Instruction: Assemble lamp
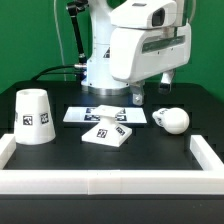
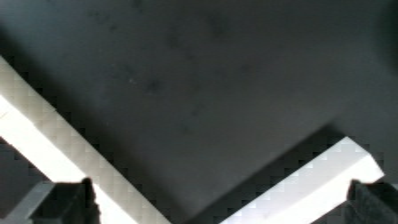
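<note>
White plastic makes up all three lamp parts, which lie loose on the black table (image 1: 60,150), none joined yet. The shade (image 1: 32,115) stands at the exterior view's left, wider end down. The square base (image 1: 108,133) lies flat near the middle, just nearer than the marker board (image 1: 80,113). The bulb (image 1: 170,120) rests at the exterior view's right, well apart from the base.

The gripper (image 2: 217,200) holds nothing. In the wrist view its fingertips (image 2: 63,203) stand wide apart over bare table and a white wall (image 2: 45,125), with no lamp part between them.

The parts look light, stiff and smooth, so probably slippery. The low base is likely best pinched across two opposite edges. The bulb may roll; its stem, hard to make out here, seems the surer hold. The shade tapers, so a squeeze on its outside could slide upward.
</note>
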You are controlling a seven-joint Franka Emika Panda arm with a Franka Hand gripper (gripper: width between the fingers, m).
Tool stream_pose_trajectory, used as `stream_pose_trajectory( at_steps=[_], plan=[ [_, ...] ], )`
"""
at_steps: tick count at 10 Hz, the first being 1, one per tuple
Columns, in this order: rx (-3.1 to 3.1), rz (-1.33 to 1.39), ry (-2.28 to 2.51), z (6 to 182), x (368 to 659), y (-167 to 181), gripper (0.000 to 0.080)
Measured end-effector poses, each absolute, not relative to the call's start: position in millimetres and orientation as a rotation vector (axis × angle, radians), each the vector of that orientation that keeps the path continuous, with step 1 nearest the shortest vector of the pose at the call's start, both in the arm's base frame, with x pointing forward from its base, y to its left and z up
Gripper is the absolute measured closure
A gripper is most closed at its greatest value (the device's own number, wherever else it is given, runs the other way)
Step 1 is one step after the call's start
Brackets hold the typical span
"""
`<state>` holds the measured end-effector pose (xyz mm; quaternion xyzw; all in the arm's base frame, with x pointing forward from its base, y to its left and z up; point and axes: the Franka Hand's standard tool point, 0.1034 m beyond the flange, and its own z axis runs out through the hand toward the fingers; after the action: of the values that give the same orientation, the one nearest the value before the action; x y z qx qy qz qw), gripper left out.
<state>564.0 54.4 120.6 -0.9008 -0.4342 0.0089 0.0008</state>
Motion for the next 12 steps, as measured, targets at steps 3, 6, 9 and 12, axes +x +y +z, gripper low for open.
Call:
stream_pose_trajectory(
  at_steps=[3,6,9,12],
  plan=[
    [-2.829,0.028,-1.363,120.6,564,54,0.01],
    [-2.829,0.029,-1.362,120.2,564,54,0.01],
    [-2.712,0.021,-1.593,118.5,533,35,0.01],
    [-2.544,0.049,-1.828,110.4,519,12,0.01]
  ],
)
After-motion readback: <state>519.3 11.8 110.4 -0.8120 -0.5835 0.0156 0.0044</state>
